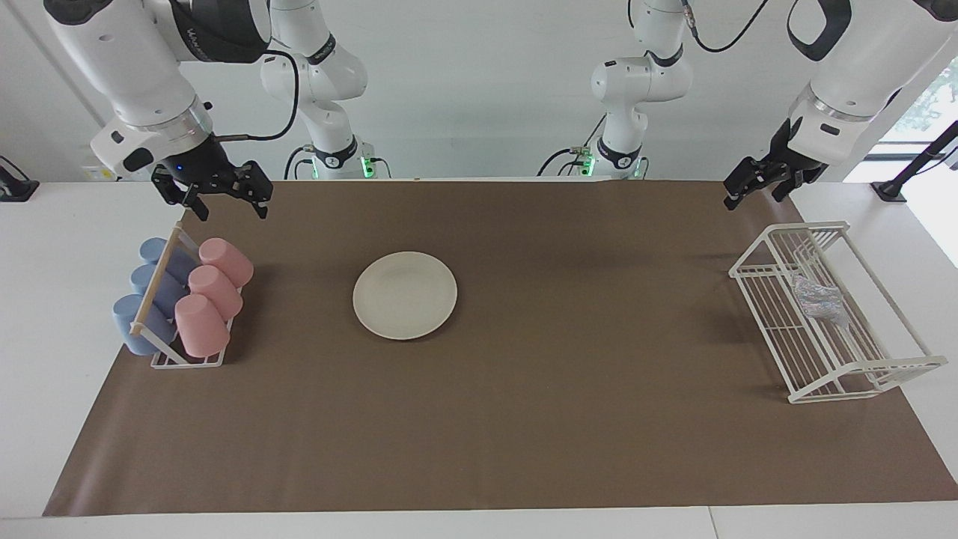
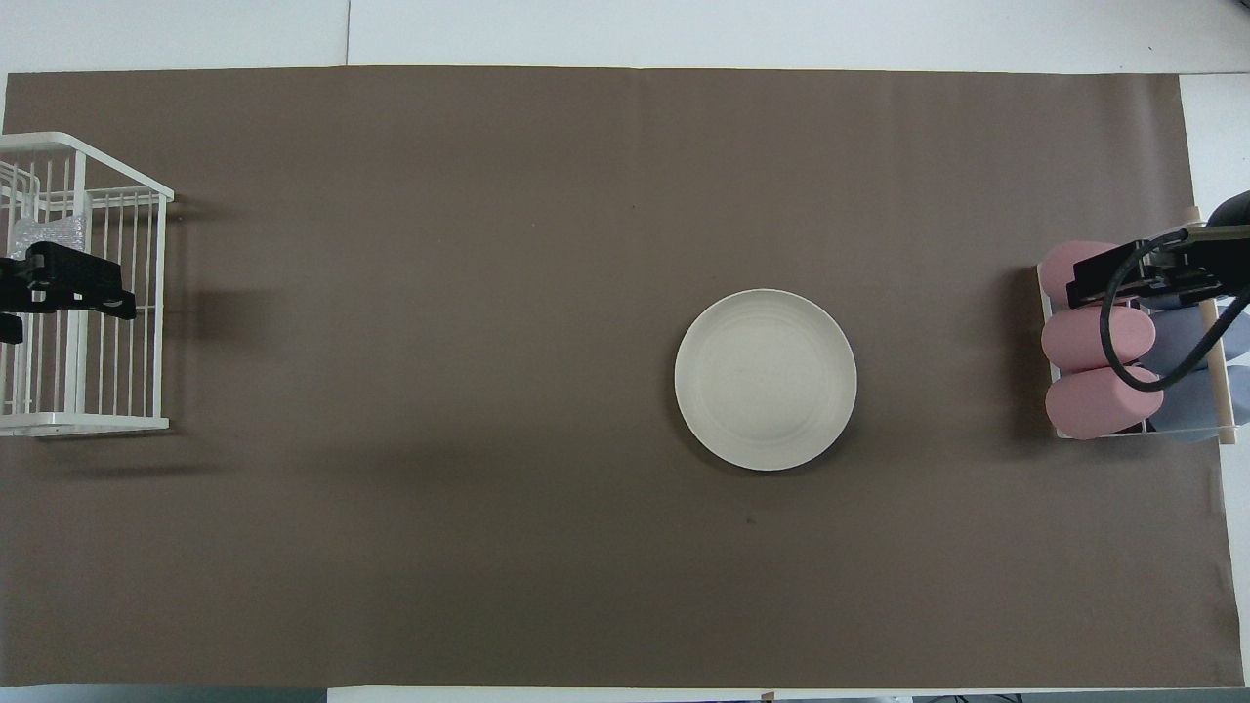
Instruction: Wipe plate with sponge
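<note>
Over rack (image 1: pixel 831 359): left tool (image 1: pixel 751 187) wide | over cups (image 1: pixel 202 299): right tool (image 1: pixel 228 201) wide, holding nothing

Only one bit of lettering shows: pale writing on the black band of the right arm (image 1: pixel 217 34), high over the cups' end of the worktop, too small to read.

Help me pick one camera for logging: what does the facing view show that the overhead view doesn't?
Only the facing view shows the arms' bases, and both grippers raised off the table: left gripper above the white wire rack, right gripper above the cup rack. Only the overhead view shows the plate as a true circle. Both show the plate on the brown mat, the sponge in the wire rack, and pink and blue cups.
</note>
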`<action>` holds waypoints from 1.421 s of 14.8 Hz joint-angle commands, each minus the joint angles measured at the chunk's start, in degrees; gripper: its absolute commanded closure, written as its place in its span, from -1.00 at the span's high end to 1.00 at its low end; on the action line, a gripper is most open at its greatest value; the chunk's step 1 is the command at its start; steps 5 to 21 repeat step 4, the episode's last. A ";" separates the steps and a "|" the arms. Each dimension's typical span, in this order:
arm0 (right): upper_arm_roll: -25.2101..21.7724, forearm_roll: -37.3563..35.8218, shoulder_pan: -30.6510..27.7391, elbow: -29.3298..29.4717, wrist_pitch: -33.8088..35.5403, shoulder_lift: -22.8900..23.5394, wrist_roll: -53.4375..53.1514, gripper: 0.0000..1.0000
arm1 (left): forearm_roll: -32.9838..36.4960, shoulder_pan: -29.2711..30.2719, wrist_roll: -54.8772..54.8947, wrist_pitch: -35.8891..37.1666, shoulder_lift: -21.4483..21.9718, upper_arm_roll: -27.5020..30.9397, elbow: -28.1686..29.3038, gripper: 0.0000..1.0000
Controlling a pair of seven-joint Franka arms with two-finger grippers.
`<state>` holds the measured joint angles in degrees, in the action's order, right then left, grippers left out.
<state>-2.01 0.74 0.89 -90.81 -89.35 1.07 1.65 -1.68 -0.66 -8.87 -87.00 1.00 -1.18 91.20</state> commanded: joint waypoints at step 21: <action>0.51 0.23 -0.72 -1.12 0.67 -1.34 -0.77 1.00 | -0.87 0.75 0.34 0.78 -0.21 -0.41 -0.76 1.00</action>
